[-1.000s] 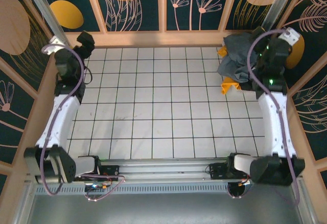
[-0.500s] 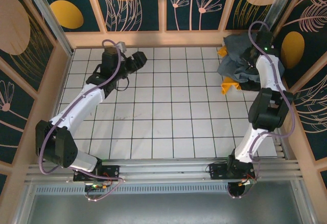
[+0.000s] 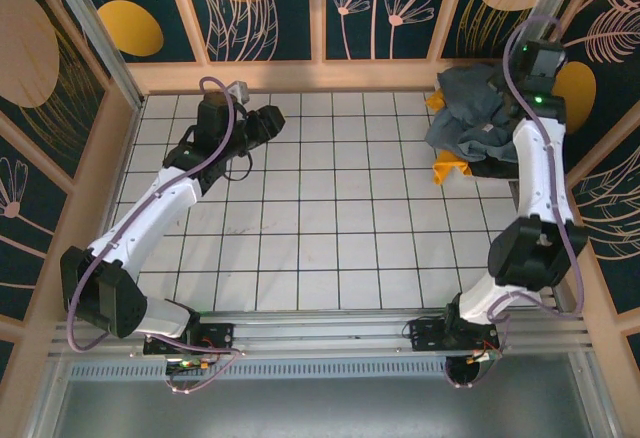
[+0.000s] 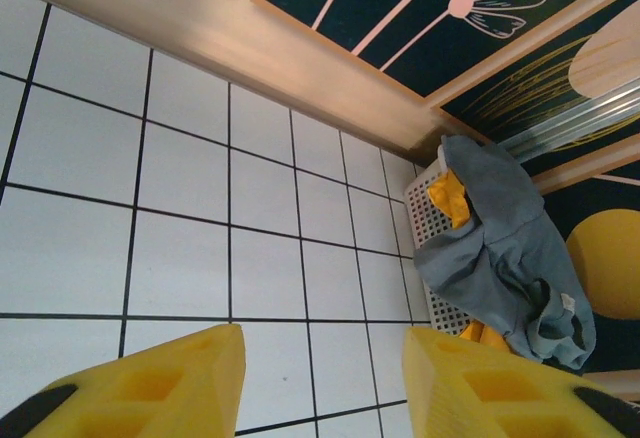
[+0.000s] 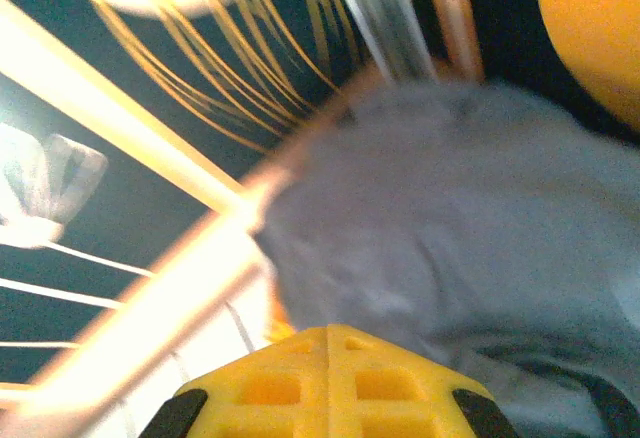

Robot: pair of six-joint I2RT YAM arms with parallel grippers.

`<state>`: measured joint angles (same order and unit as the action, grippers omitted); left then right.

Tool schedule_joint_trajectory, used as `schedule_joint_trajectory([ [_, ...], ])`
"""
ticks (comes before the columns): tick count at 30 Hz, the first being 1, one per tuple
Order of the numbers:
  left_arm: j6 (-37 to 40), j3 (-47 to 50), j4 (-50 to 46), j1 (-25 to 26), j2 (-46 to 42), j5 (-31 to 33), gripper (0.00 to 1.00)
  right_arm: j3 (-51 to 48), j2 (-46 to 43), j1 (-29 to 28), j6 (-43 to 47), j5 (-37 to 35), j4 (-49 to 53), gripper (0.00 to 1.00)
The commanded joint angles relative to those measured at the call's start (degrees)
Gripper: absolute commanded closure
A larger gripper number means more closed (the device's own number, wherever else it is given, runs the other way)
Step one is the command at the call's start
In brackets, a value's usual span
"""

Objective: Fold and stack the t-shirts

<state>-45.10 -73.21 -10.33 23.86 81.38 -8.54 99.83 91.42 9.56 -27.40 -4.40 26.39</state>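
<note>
the white tiled tabletop (image 3: 320, 208) is spreading across the whole floor of the cell, and the flower-painted wall panels (image 3: 380, 8) are closing it in on the left, far and right sides. the left arm (image 3: 160, 198) is reaching from its near-left base toward the far left, and its pincer (image 3: 272, 120) is hanging above bare tiles, pointing to the right. in the left wrist view this pincer (image 4: 320, 368) is standing moderately apart, its two yellow fingers (image 4: 180, 378) showing only tiles between them and holding nothing. the right arm (image 3: 530, 168) is rising along the right edge, with its wrist lifted over the far-right corner. the t-shirts (image 3: 470, 118) are lying in a crumpled heap in that far-right corner, against the wall and well apart from the left pincer. the slate grey-blue shirt (image 4: 500, 238) is draping over the top of the heap and spilling over a white perforated basket (image 4: 425, 208). the yellow-orange shirt (image 4: 447, 198) is poking out from under the grey one at the basket's rim, and another fold of it is showing at the near side of the heap. in the blurred right wrist view, the right pincer (image 5: 330, 343) is pressing its yellow fingers together, just beside the grey cloth; whether any cloth is being pinched i cannot tell. a small pale label (image 4: 567, 301) is showing on the grey shirt's near end.
</note>
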Motion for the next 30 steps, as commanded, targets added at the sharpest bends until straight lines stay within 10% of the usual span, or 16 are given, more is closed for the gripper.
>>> schedule_joint_trajectory([
  [1,0.4,-2.84,-1.33,-0.1,1.03,0.47,0.58,4.58,-2.48,-0.58,-0.13,2.71,-5.96,1.0],
  [6,0.32,-4.68,-1.8,-0.1,2.36,-0.55,0.57,12.82,-0.43,-1.41,-1.38,0.78,1.04,0.99],
  [10,0.01,-4.86,-1.42,-0.08,2.3,-2.81,0.52,10.32,0.78,-0.24,-6.33,-0.15,10.64,0.48],
  [15,1.73,-5.22,0.77,0.22,1.57,-9.02,0.42,2.91,0.91,0.18,-14.69,5.07,17.28,0.22],
  [30,0.59,1.46,0.05,0.66,-3.48,-9.41,0.41,-8.1,6.92,2.57,-38.55,13.62,22.42,0.11],
])
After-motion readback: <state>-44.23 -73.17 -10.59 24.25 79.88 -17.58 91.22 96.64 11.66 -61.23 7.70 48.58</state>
